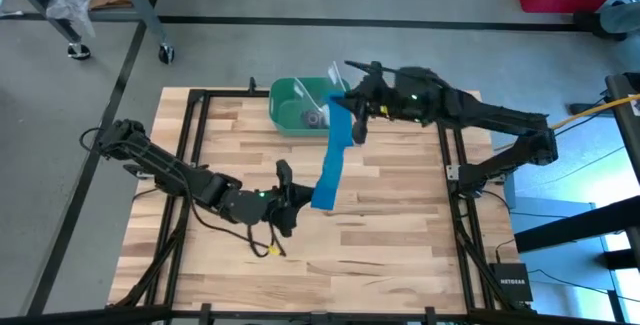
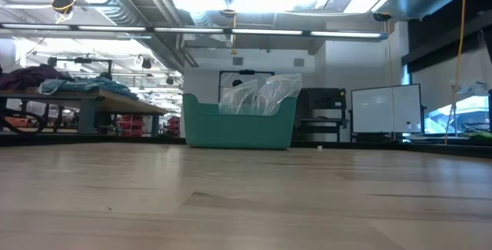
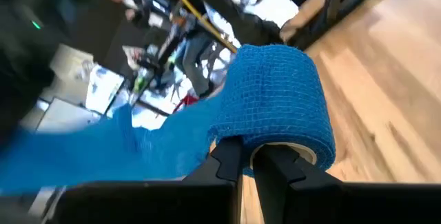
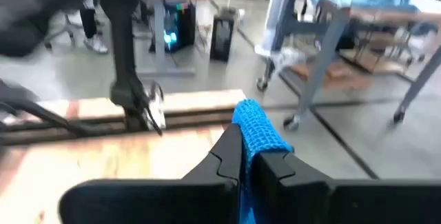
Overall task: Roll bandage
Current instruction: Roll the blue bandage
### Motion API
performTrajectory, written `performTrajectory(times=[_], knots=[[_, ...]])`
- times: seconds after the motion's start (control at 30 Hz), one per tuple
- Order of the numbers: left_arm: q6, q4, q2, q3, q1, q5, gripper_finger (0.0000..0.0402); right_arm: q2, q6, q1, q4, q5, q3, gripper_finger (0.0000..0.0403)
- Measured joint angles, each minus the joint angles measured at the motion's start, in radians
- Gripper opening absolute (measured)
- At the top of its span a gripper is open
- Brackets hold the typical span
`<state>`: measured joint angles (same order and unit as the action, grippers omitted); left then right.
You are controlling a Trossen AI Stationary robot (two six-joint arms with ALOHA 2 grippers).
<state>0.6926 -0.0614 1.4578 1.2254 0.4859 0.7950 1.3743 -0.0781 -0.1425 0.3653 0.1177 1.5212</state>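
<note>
The bandage is a bright blue strip (image 1: 333, 155) that runs off a small blue roll (image 3: 275, 100). My left gripper (image 1: 303, 201) is near the table's middle, shut on the roll (image 1: 322, 203). My right gripper (image 1: 352, 117) is high up by the green bin (image 1: 300, 105), shut on the strip's far end (image 4: 256, 131). The strip spans the gap between the two grippers, raised off the table, with a slight twist near its upper part. The low view shows neither gripper nor the bandage. My left gripper pinches the roll at its near end (image 3: 256, 147), by the rim next to the pale core (image 3: 298, 154), between its two fingers. The fingers come nearly level from the table's left. The roll is lifted clear of the table. My right gripper pinches the strip close to its free end (image 4: 249, 141) between its two fingers, and a short blue tip sticks out past them. The fingers come nearly level from the table's right. The strip hangs down from them toward the roll, fairly straight.
The green bin (image 2: 238, 123) at the table's far side holds a clear plastic bag (image 2: 261, 95) and a dark item. Black frame rails (image 1: 195, 135) run along the table's left and right sides. A small yellow bit (image 1: 272, 249) is on my left gripper's cable.
</note>
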Motion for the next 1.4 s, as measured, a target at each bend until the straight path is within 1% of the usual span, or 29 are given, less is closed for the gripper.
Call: performTrajectory(times=[0.13,0.23,0.33,0.43,0.6,0.7,0.8,0.87,0.97,1.2,1.27,1.4], knots=[[0.005,0.002,0.000,0.033,0.042,0.011,0.0015,0.001,-0.009,-0.057,-0.042,-0.080,-0.099,0.0016],[0.006,0.000,0.000,0.039,0.058,0.023,0.0015,0.005,0.003,-0.070,-0.089,-0.088,-0.166,0.0018],[0.007,-0.001,0.000,0.039,0.057,0.041,0.0015,0.007,0.006,-0.068,-0.092,-0.089,-0.202,0.0037],[0.005,-0.001,0.000,0.039,0.049,0.047,0.0015,0.006,0.048,-0.067,-0.096,-0.114,-0.213,0.0081],[-0.001,-0.001,0.000,0.039,0.048,0.047,0.0015,-0.001,0.073,-0.067,-0.069,-0.119,-0.214,0.0181],[-0.003,-0.001,0.000,0.039,0.048,0.047,0.0015,-0.014,0.074,-0.068,-0.083,-0.111,-0.208,0.0230],[-0.004,-0.001,0.000,0.039,0.048,0.047,0.0015,-0.014,0.073,-0.067,-0.052,-0.111,-0.187,0.0264],[-0.009,-0.001,0.000,0.039,0.048,0.047,0.0015,-0.014,0.073,-0.067,-0.023,-0.111,-0.174,0.0278],[-0.022,-0.002,0.000,0.039,0.042,0.047,0.0015,-0.014,0.073,-0.067,0.015,-0.111,-0.146,0.0289],[-0.058,-0.022,0.000,0.039,0.016,0.047,0.0015,-0.021,0.073,-0.067,0.020,-0.108,-0.057,0.0292],[-0.068,-0.040,0.000,0.039,0.008,0.047,0.0015,-0.021,0.073,-0.067,-0.013,-0.086,-0.027,0.0292],[-0.086,-0.045,0.000,0.039,-0.002,0.046,0.0015,-0.023,0.073,-0.067,-0.148,-0.057,-0.012,0.0292]])
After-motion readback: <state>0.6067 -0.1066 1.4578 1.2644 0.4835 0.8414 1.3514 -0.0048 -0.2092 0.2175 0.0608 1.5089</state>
